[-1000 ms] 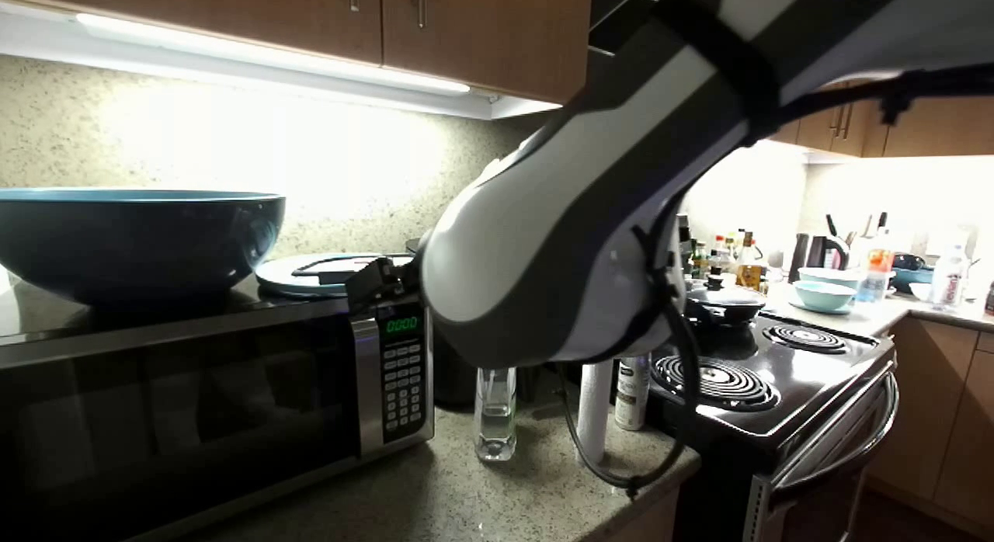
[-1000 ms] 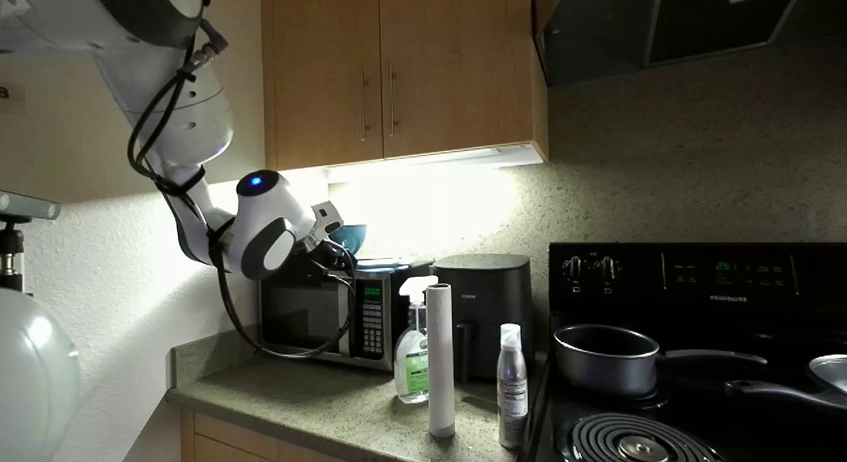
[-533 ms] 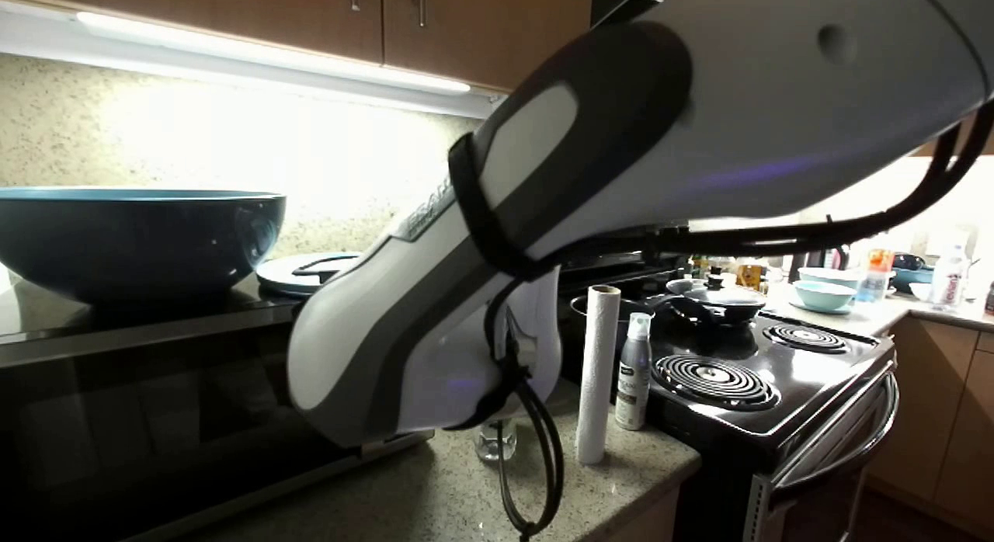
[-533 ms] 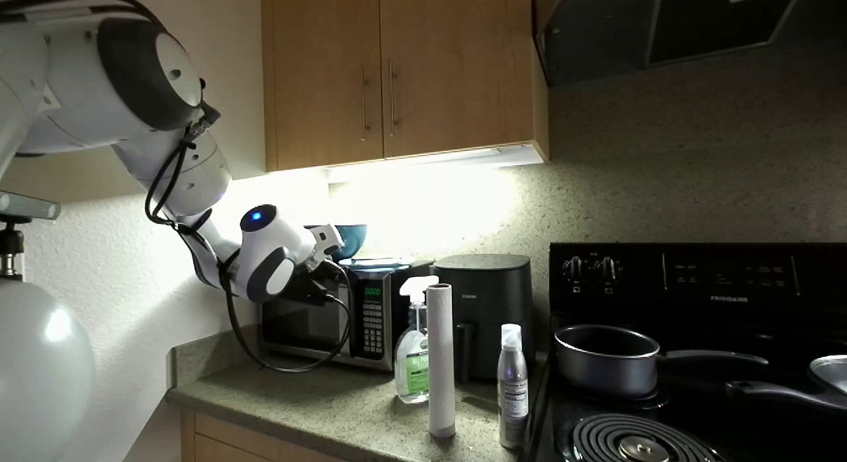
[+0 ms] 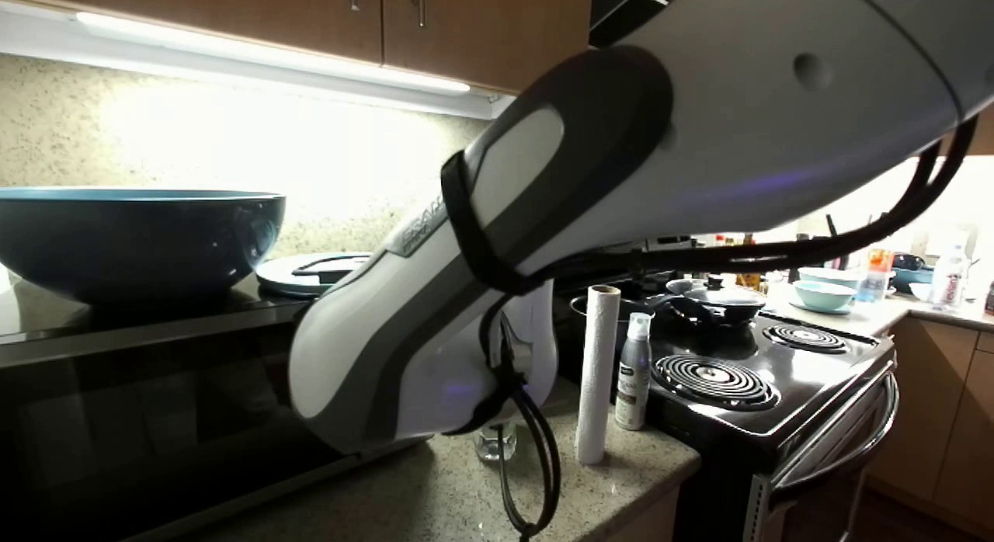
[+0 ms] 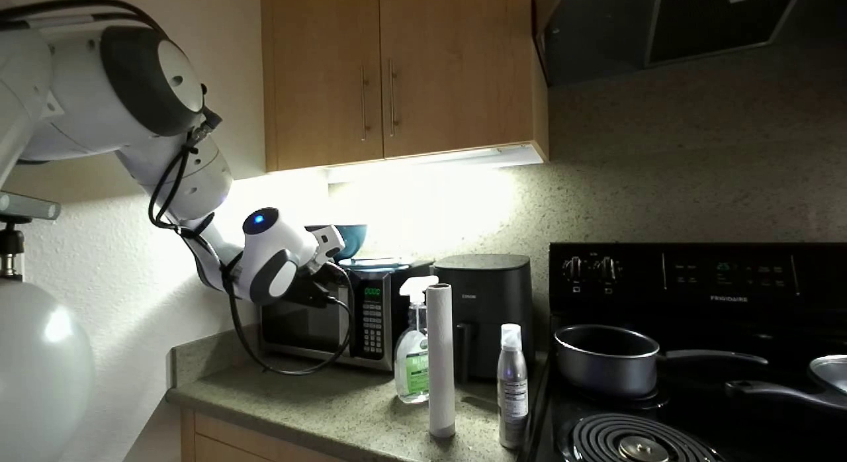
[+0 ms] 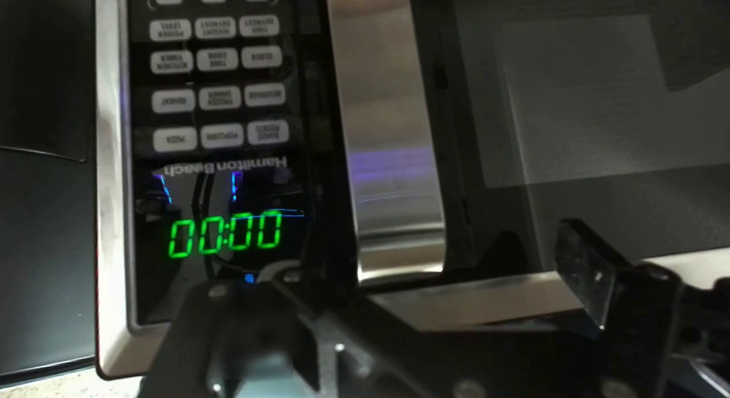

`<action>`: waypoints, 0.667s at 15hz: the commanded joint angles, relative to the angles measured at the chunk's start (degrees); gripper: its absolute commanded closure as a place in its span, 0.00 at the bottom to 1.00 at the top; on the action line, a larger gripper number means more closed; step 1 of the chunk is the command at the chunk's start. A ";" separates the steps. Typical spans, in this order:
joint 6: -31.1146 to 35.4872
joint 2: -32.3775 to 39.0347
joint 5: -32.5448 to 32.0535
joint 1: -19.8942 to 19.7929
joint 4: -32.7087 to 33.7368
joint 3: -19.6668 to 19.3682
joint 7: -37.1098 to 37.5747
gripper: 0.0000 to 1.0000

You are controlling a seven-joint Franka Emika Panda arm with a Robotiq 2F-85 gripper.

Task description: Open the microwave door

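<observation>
The microwave door (image 5: pixel 140 418) is a dark glass panel, shut flat against the microwave. It also shows in an exterior view (image 6: pixel 298 326) and, upside down, in the wrist view (image 7: pixel 570 130). Its silver handle (image 7: pixel 393 135) runs upright beside the button panel (image 7: pixel 219 96). My gripper (image 7: pixel 450 278) is open, its fingers spread wide at the handle's top end. The handle lies across the span between the fingers; I cannot tell whether they reach around it. In an exterior view the gripper (image 6: pixel 316 283) is dark in front of the microwave. In the remaining exterior view the arm hides it.
A large blue bowl (image 5: pixel 140 243) and plates (image 5: pixel 291 274) stand on the microwave. A spray bottle (image 6: pixel 413 356), a paper roll (image 6: pixel 441 363), a silver can (image 6: pixel 512 389) and a black air fryer (image 6: pixel 486 303) stand to its right. A wooden cabinet (image 6: pixel 456 71) hangs above.
Over the last second the arm has lowered, and the wrist has come down in front of the microwave. In the last half second it has shifted only slightly. The door has stayed shut.
</observation>
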 commanded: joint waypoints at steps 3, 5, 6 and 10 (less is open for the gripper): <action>-3.37 3.72 0.65 0.19 1.59 -1.51 0.27 0.00; -4.51 4.79 0.29 -0.36 2.54 -1.37 0.46 0.00; -5.33 5.01 0.09 -0.74 3.05 -1.02 0.52 0.00; -8.04 6.04 0.01 -1.07 5.41 -0.82 0.53 0.00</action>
